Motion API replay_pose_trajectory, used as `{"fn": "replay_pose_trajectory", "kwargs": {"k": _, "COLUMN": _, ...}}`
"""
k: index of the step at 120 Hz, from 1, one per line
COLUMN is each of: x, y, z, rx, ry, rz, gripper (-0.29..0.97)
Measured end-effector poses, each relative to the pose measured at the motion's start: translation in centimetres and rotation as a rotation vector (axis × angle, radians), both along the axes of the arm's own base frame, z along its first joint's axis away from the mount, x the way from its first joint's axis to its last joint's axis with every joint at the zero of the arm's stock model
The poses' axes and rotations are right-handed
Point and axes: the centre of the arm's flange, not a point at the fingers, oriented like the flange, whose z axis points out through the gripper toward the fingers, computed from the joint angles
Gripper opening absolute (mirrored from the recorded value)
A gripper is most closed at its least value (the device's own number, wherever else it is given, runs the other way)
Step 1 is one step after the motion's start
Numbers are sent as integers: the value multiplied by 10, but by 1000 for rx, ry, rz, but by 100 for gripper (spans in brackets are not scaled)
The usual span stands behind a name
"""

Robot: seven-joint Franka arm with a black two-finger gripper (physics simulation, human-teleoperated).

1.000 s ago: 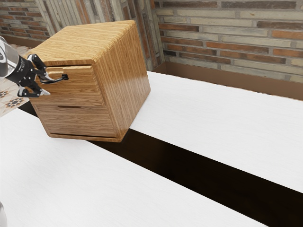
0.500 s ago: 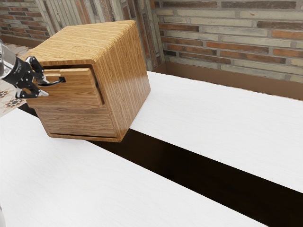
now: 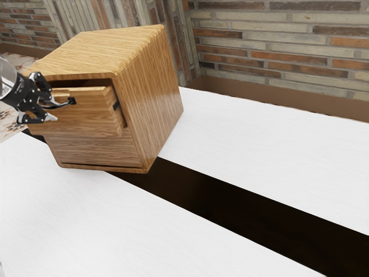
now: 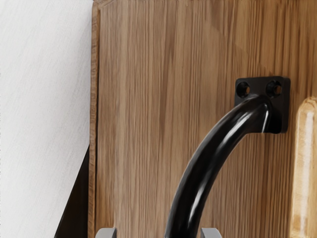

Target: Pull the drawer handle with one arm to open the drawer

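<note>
Exterior view: wooden two-drawer cabinet [image 3: 144, 75] stood in the upper left of the frame on a white table [image 3: 259, 144], turned at an angle to the table's edge. Brick wall [image 3: 277, 34] ran behind it. A dark gap [image 3: 230, 202] crossed the table from under the cabinet toward the lower right of the frame.

Top drawer [image 3: 86, 109] stood partly out of the cabinet, its front proud of the cabinet face, with a dark slit showing at its right side. Lower drawer [image 3: 95, 149] sat flush.

Black end effector [image 3: 53, 104] came in at the left edge of the frame, level with the top drawer's front. Drawer handle [image 3: 66, 103], a black curved bar, projected from that front and ran into the end effector. Could not tell whether the end effector was clamped on the handle or merely set about it.

Wrist view: drawer front [image 4: 148, 124] close up, grain running vertically in the frame. Handle [image 4: 223, 144] arched from a black mounting plate [image 4: 262, 101] with two screw holes, at the upper right of the frame, down to the lower edge at centre. White table [image 4: 44, 99] showed beside the drawer front, in the left of the frame.
</note>
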Motion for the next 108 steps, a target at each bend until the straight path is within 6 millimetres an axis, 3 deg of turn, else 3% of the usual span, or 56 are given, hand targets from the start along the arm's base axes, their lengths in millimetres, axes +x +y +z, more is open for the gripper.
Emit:
{"fn": "replay_pose_trajectory", "kwargs": {"k": 70, "x": -12, "y": -9, "z": -1, "rx": 8, "ry": 10, "rz": 20, "gripper": 15}}
{"fn": "replay_pose_trajectory", "kwargs": {"k": 108, "x": -32, "y": -14, "z": 1, "rx": -4, "ry": -2, "rz": 35, "gripper": 16}}
